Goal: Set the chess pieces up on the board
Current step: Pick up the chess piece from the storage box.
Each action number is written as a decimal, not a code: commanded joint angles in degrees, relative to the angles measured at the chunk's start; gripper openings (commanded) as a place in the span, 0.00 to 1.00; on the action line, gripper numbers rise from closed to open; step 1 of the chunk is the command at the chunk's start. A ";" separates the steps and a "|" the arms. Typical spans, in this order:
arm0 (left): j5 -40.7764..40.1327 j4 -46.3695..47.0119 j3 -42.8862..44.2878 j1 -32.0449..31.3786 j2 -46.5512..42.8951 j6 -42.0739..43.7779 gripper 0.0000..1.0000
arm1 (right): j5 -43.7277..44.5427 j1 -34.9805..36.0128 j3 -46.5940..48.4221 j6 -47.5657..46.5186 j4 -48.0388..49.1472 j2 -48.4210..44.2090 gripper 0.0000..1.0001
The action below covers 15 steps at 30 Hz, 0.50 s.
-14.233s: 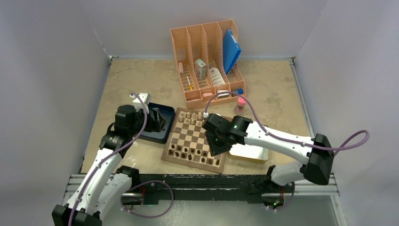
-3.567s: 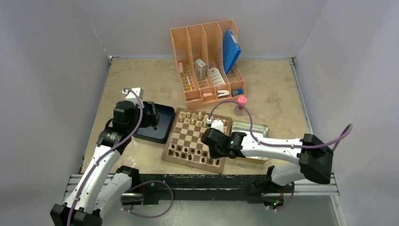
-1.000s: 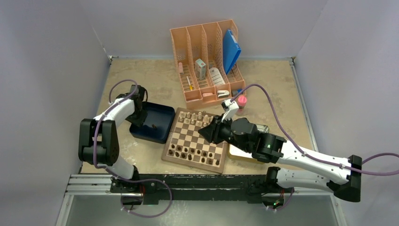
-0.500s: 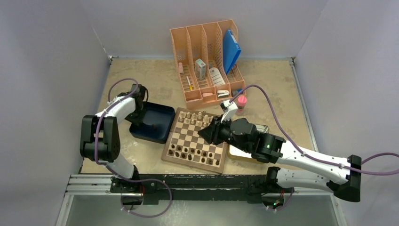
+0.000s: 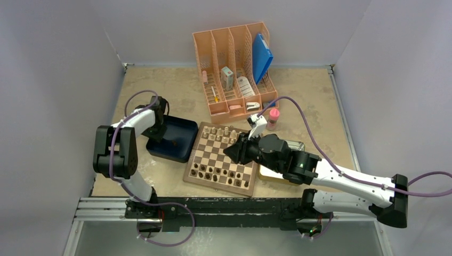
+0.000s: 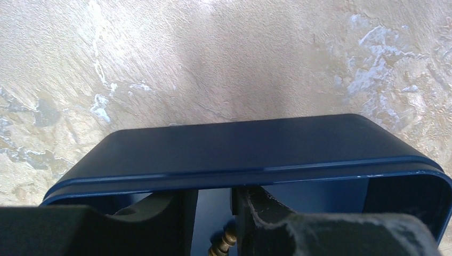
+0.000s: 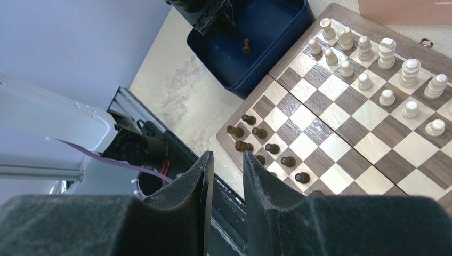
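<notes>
The board lies mid-table. Several dark chess pieces stand on its two near rows and pale ones on its far rows. One more dark piece is in the dark blue tray left of the board. My left gripper reaches down inside that tray. Its jaws are slightly apart and the piece shows low in the gap, ungripped. My right gripper hovers over the board's right half, narrowly open and empty.
A peach file organizer stands behind the board, with a pink-capped bottle at its near right corner. A shiny metal tin lies right of the board, partly under my right arm. Grey walls enclose the table.
My left arm's gripper has moved across and down into the tray. The right gripper has drifted a little left above the board.
</notes>
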 commanded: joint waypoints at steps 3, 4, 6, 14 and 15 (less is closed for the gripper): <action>1.59 -0.17 1.36 0.07 -1.38 -1.03 0.19 | -0.75 -0.04 -0.94 -0.52 2.81 -2.09 0.29; 1.92 -0.48 1.35 -0.02 -1.94 -0.83 0.18 | -0.83 -0.08 -1.20 -0.51 2.86 -2.13 0.29; 3.07 -0.91 1.39 -0.11 -3.63 0.04 0.17 | -0.98 -0.08 -1.31 -0.32 2.66 -2.07 0.29; 9.50 1.32 -0.31 -0.56 -12.71 9.66 0.14 | -0.64 -0.04 -3.00 0.60 3.78 -1.77 0.29; 9.63 1.47 -0.70 -0.89 -13.91 11.86 0.14 | -0.45 -0.08 -2.98 0.99 3.70 -1.30 0.29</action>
